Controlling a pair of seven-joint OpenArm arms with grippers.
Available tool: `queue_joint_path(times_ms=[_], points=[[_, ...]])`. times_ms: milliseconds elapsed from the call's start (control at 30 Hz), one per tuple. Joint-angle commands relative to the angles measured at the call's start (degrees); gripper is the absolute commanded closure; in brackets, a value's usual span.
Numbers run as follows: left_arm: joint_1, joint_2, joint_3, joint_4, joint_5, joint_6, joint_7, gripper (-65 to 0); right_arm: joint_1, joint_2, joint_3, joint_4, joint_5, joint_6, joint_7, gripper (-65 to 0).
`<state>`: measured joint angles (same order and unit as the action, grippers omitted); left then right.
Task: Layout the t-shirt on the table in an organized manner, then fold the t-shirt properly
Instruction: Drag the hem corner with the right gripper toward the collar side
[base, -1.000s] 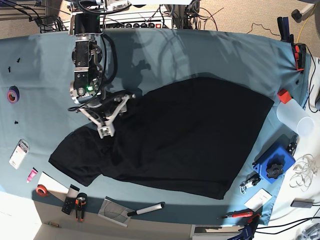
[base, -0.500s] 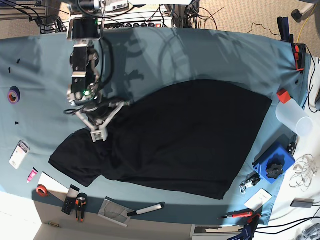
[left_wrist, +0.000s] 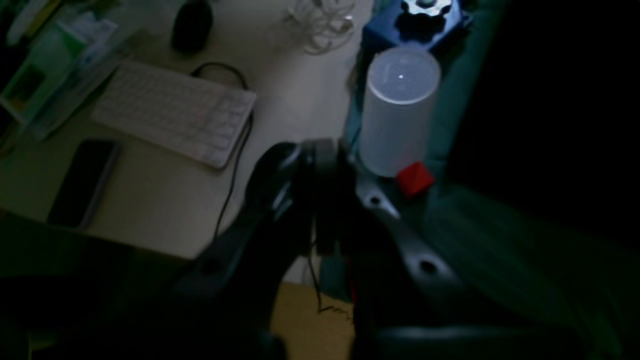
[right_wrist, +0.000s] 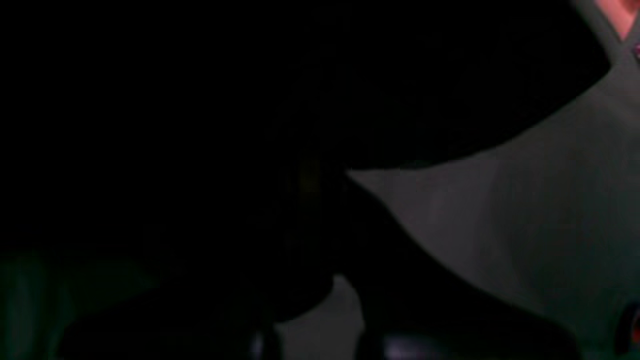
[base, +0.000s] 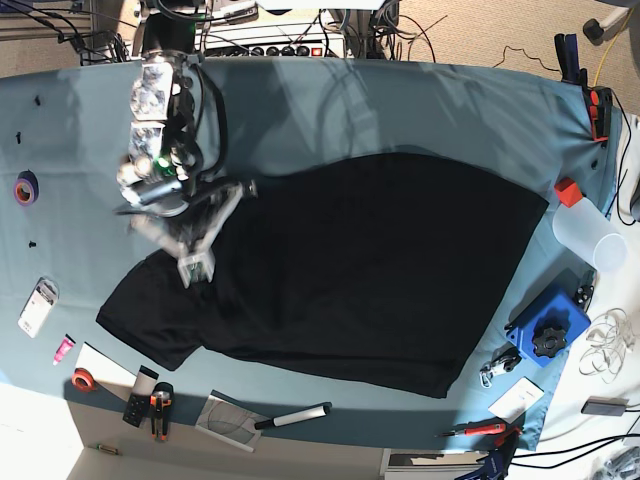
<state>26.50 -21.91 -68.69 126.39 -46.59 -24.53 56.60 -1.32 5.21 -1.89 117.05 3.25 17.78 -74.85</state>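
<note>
The black t-shirt (base: 380, 270) lies spread back-up across the teal table (base: 400, 110), with a sleeve pointing to the front left. No print shows. My right gripper (base: 195, 268) is raised at the shirt's upper left edge, blurred, its jaws closed on the cloth. The right wrist view is mostly black t-shirt (right_wrist: 250, 100), and the jaws are lost in the dark. My left gripper (left_wrist: 325, 165) appears only in the left wrist view. It is shut and empty, over the table's edge beside a white cup (left_wrist: 397, 115).
The white cup (base: 590, 235), a red block (base: 568, 190) and a blue box (base: 548, 325) stand by the shirt's right side. Tape rolls (base: 26, 188), pliers (base: 160, 410) and a marker (base: 295, 418) line the left and front edges. A keyboard (left_wrist: 175, 112) lies on the desk beyond.
My right arm has risen a little and closed on the cloth at the shirt's upper left edge. The shirt's outline is almost unchanged.
</note>
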Motion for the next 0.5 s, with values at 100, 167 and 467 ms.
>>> queue_joint_path(times_ms=[100, 167, 467], points=[[0.2, -1.1, -0.4, 0.8, -0.9, -1.7, -1.5, 0.0, -6.4, 0.2, 0.1, 4.5, 0.2, 0.0, 0.0, 0.0], [0.2, -1.1, -0.4, 0.8, -0.9, -1.7, -1.5, 0.0, -9.6, 0.2, 0.2, 7.4, 0.2, 0.0, 0.0, 0.0], [0.2, -1.1, -0.4, 0.7, -2.1, -1.7, -0.8, 0.0, -23.4, 0.2, 0.1, 17.9, 2.3, 1.0, 0.3, 0.0]])
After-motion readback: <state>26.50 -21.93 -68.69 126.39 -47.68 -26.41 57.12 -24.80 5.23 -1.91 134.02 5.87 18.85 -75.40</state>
